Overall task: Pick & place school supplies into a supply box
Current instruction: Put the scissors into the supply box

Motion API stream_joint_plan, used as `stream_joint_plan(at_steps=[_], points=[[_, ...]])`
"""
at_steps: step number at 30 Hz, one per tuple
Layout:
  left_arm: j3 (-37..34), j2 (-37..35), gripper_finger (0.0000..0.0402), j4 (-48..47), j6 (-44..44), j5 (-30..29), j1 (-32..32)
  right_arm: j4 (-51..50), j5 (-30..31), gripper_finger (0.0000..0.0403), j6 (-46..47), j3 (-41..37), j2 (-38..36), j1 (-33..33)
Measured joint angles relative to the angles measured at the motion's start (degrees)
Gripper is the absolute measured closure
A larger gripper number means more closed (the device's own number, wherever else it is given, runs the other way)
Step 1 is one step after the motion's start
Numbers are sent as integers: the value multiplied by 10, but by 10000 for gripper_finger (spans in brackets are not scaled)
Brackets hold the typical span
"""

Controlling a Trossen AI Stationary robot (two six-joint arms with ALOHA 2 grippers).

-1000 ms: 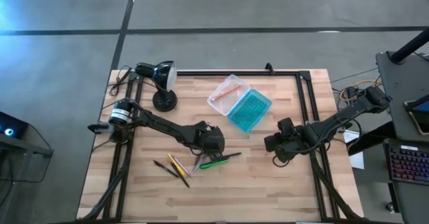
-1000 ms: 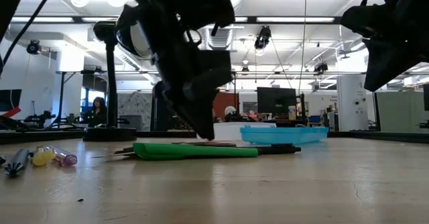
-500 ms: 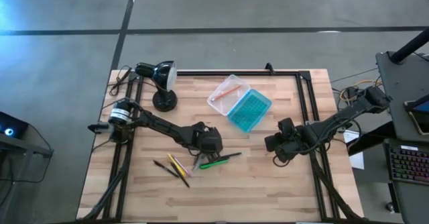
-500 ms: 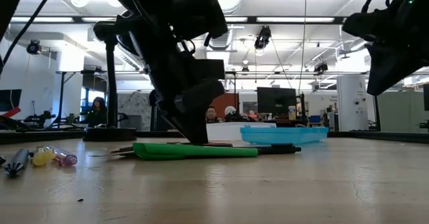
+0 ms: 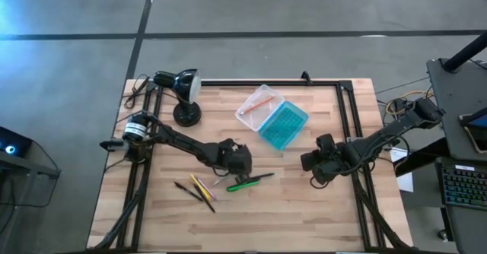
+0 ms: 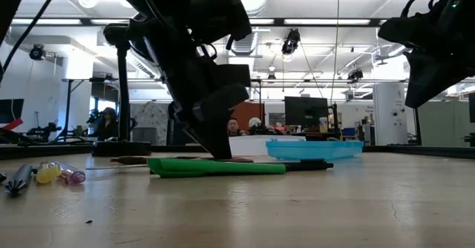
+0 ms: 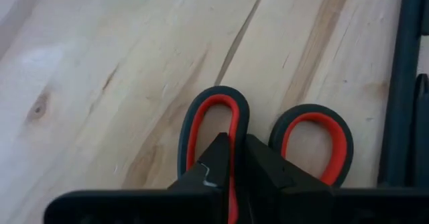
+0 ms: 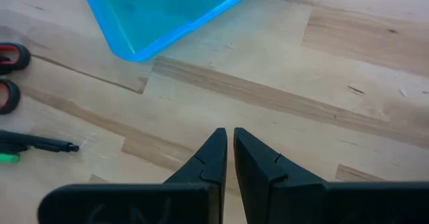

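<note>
Red-handled scissors with dark-rimmed loops lie flat on the pale wooden bench, where the left tool is pinched together on the rim of one loop, near the bench's middle. Just beside them rests a green marker, with pencils and dark pens close by. Farther back sits the hinged plastic supply box, teal half and clear half lying open. Over the bench's right side hangs the right tool, fingers together, empty.
</note>
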Motion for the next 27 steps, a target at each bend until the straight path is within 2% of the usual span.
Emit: stream_joint_plan(at_steps=[8, 19, 23, 27], points=[[4, -27, 395, -12, -4, 29, -1, 3, 13, 381, -1, -6, 0, 0], [76, -56, 400, -63, 14, 36, 6, 6, 23, 381, -1, -8, 0, 0], [129, -59, 401, -124, 23, 14, 44, 8, 32, 381, 1, -7, -1, 4], [202, -57, 401, -153, 54, 7, 113, 10, 41, 381, 22, -4, -5, 12]])
